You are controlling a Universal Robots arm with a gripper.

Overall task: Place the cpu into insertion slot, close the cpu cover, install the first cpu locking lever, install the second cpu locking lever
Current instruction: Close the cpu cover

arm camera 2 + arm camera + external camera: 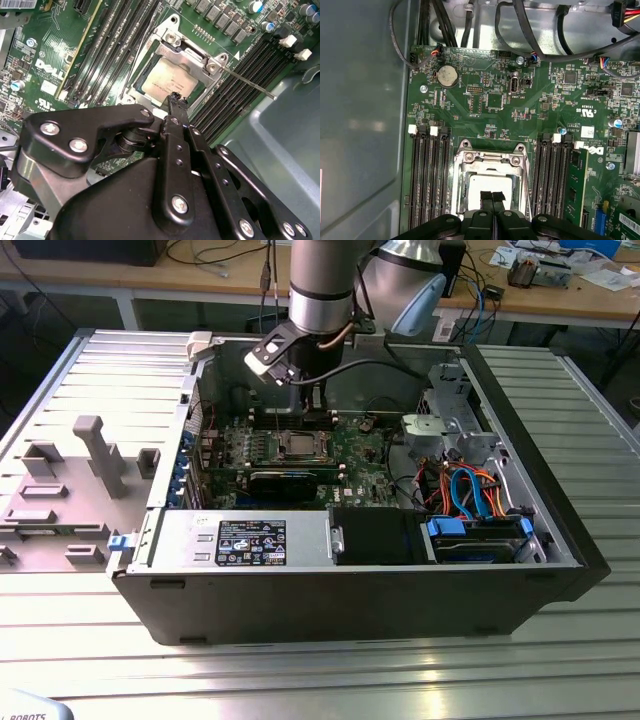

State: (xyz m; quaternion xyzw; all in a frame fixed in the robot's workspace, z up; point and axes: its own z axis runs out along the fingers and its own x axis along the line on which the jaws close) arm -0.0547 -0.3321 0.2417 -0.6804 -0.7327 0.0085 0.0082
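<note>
The cpu [482, 186] lies flat in the middle of the green motherboard [520, 115], its dull silver top showing through a square window. The insertion slot is hidden under it. The cpu cover [490, 160] lies down around the chip as a silvery frame. A thin locking lever [247, 83] sticks out from one corner of the frame, over the memory slots. My gripper [493, 197] is shut with nothing between its black fingers, and its tip hovers over the chip's edge [175, 98]. In the exterior view the arm [320, 300] reaches down into the case above the cpu [298, 446].
Long black memory slots [427, 175] flank the socket on both sides. A coin battery [447, 76] and black cables [520, 30] lie beyond it. The case holds a power supply [250, 540] and drive bays with blue and orange cables [470, 490]. Grey fixture blocks [90, 455] stand on the exterior view's left.
</note>
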